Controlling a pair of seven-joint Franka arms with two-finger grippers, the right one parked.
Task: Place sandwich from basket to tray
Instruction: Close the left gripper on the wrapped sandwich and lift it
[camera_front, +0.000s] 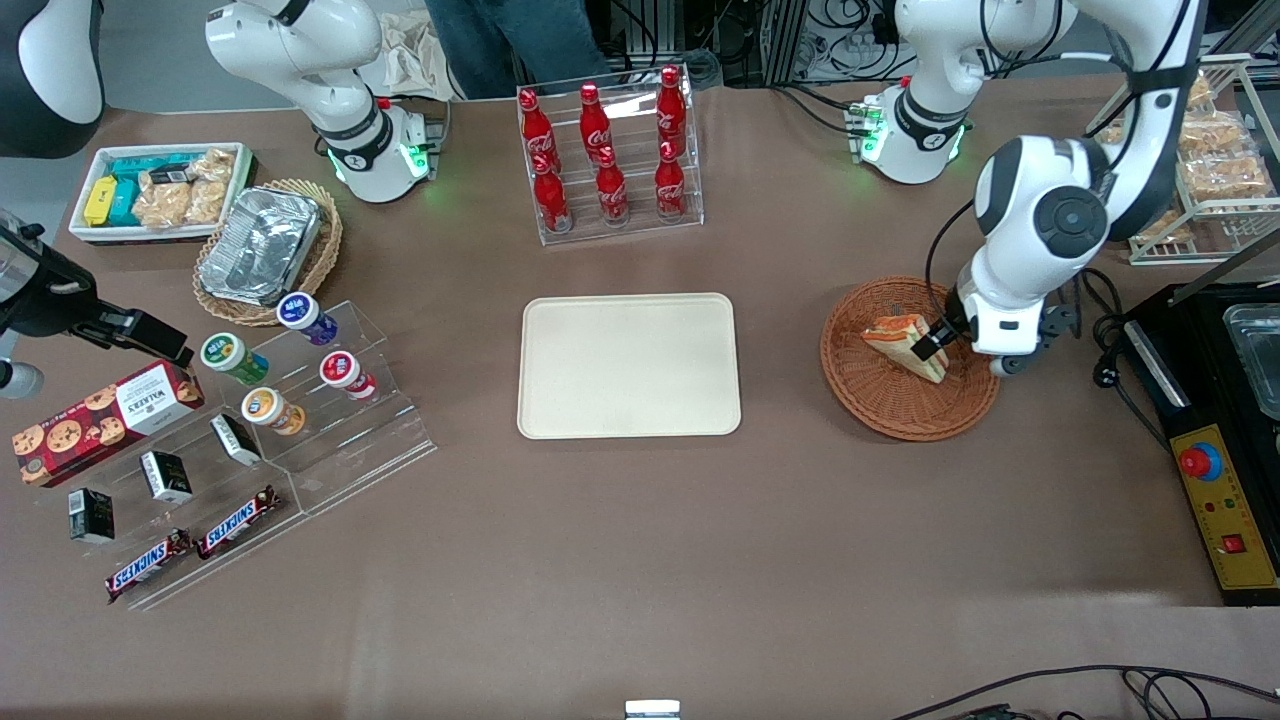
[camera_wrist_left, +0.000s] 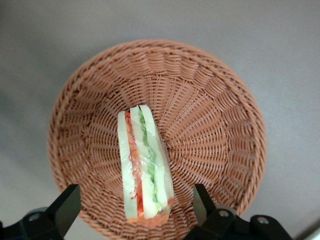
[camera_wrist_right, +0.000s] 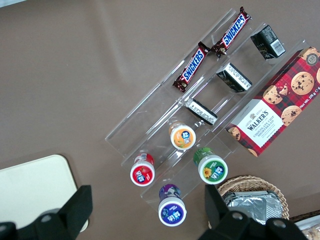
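gripper (camera_wrist_left: 135, 212): over the basket (camera_front: 880, 405) at right-centre of the front frame. Fingers (camera_wrist_left: 64, 207) spread wide, one each side of the sandwich, holding nothing. Wrist view shows clear gaps on both sides, no contact.
sandwich (camera_front: 908, 345): in the basket, standing on edge, cut face with red/orange/green layers up toward the wrist camera. Looks film-wrapped.
handling: judged light and soft. Bread will squash under a hard pinch, and the wrap is probably a bit slippery. Layers may shear if squeezed unevenly.
grip point: across the two flat bread faces, mid-height, near the thick end. Not on the thin tip. Jaws already line up with those faces, so descend and close gently.
tray (camera_front: 628, 366): centre of the front frame, nothing on it, well apart from the basket.
path: bare table between basket and tray. Only the basket rim needs clearing on lift-out.
nearby: bottle rack (camera_front: 608, 155) above the tray in frame, off the direct line. Acrylic steps (camera_front: 300, 420) with cups and bars at lower left, foil pan (camera_front: 262, 243) at upper left, both clear of the route. Black unit (camera_front: 1215, 420) at right edge, near the arm; watch the elbow.
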